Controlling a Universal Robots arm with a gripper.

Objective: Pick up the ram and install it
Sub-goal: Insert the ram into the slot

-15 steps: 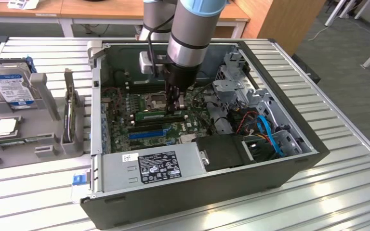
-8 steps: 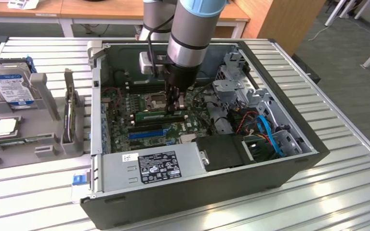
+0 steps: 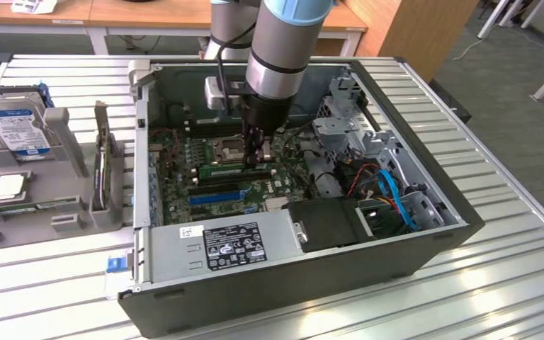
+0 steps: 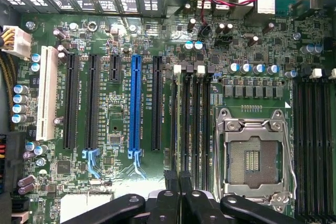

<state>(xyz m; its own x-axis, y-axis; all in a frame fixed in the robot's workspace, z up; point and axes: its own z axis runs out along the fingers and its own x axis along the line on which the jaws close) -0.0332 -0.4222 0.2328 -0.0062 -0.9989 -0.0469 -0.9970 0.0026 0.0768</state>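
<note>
Pincer (image 3: 256,161) closed at ram (image 3: 227,171), seemingly slotted; supply label (image 3: 231,244) illegible.

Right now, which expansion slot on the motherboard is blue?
The long blue slot, between a short black slot and a long black one; the rest are black or white.

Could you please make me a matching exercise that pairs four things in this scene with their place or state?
Things:
1. hard drive
2. ram
3. blue slot
4. gripper

Places or states:
A. shut, down inside the case
B. green, upright in a slot on the motherboard under the gripper
C. standing in the grey rack outside the case
D. between black slots on the motherboard

Pairs: 1-C, 2-B, 3-D, 4-A.
</note>
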